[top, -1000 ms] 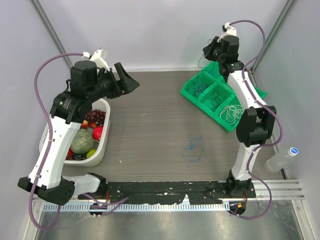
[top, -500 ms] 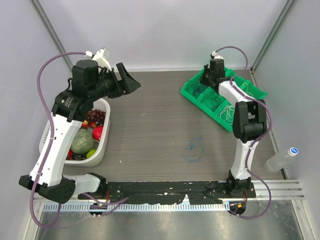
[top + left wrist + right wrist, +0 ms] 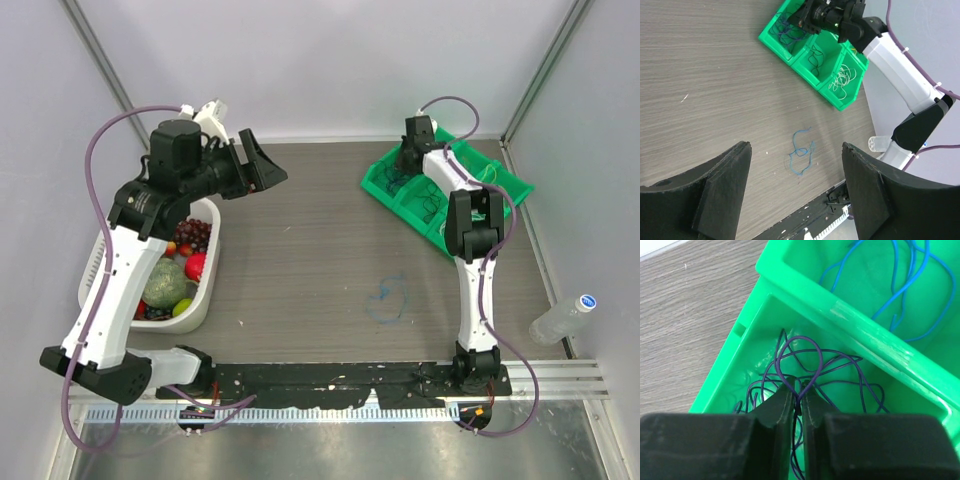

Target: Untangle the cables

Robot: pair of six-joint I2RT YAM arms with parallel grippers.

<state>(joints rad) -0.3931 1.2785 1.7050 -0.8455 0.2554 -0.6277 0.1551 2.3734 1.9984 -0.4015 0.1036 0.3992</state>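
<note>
right pincer (image 3: pixel 797 401) narrow, pinching a purple cable (image 3: pixel 810 347) inside the bin (image 3: pixel 860 335) at 1 o'clock. left pincer (image 3: pixel 262 166) wide, empty. i judge most cables (image 3: pixel 815 57) sorted; one blue tangle (image 3: pixel 388 298) left on the table (image 3: pixel 300 250), 5 o'clock of centre.

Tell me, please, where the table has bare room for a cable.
Bare tabletop lies between the fruit basket and the green bins, beyond the loose blue cable. The bins are crowded, the right gripper among purple cables.

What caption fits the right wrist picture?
The right gripper pinches a purple cable in a green bin.
</note>
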